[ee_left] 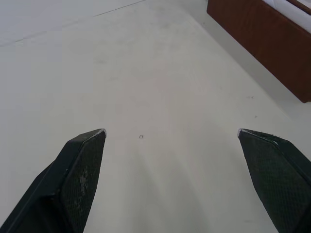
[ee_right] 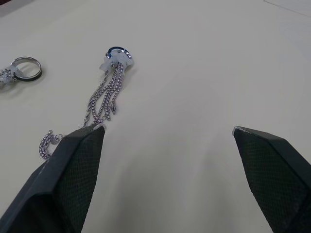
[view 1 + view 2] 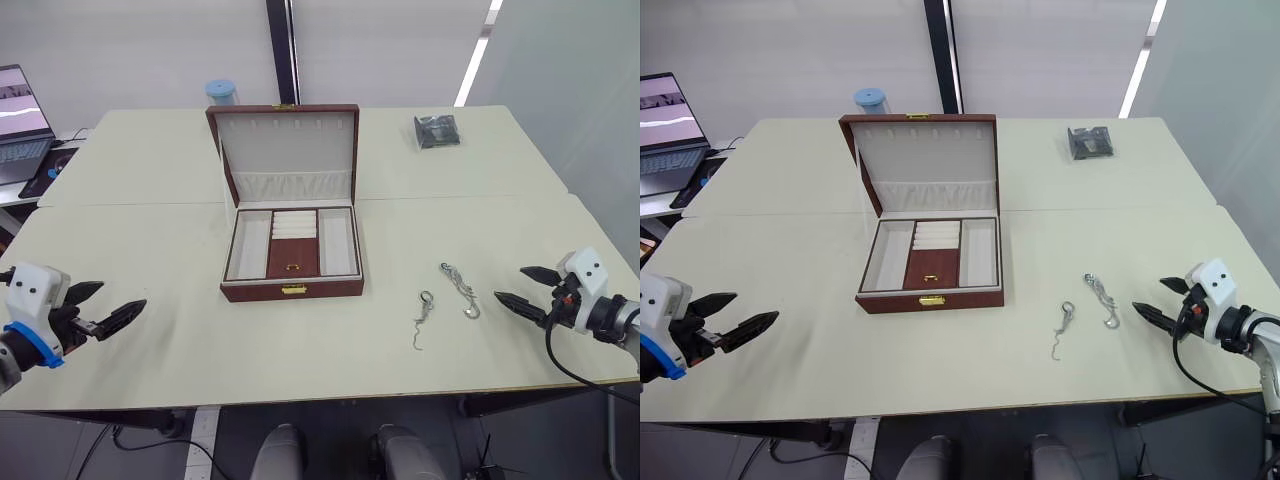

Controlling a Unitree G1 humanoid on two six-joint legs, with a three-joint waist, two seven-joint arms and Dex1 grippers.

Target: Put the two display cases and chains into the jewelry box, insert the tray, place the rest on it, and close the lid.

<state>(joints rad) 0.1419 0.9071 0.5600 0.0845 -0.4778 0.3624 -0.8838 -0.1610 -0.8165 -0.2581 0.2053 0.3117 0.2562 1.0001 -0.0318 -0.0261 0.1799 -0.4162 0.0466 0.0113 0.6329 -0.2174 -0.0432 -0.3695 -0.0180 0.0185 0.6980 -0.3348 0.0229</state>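
Jewelry box (image 3: pixel 291 258) sits open near the middle of the cream desk (image 3: pixel 150 330), its lid (image 3: pixel 285 150) standing upright at the back with the cream lining and gathered pocket facing me; the tray (image 3: pixel 293 243) is seated in the box, its brown middle section with the gold pull between two long cream compartments, and I see nothing lying on it; a small gold clasp shows on the box's front wall. Off to my right of the box, two chains lie on the bare desk: one thin chain (image 3: pixel 423 318) with a ring at its top end and a hook at the bottom, and beside it a thicker bunched chain (image 3: pixel 460 287) ending in a round clasp; they lie near each other but apart. My right claw (image 3: pixel 522 288) hovers just beside the bunched chain, released, fingers spread wide and gripping nothing; from its wrist view the chain strands run up to one fingertip (image 2: pixel 87 141). My left claw (image 3: pixel 108 306) hangs low over the desk well to the left of the box, likewise released and empty. A dark crinkled packet (image 3: pixel 437 131) lies at the far right of the desk; a laptop (image 3: pixel 22 125) sits off at the far left, and a blue-lidded container (image 3: pixel 221 92) stands behind the lid.
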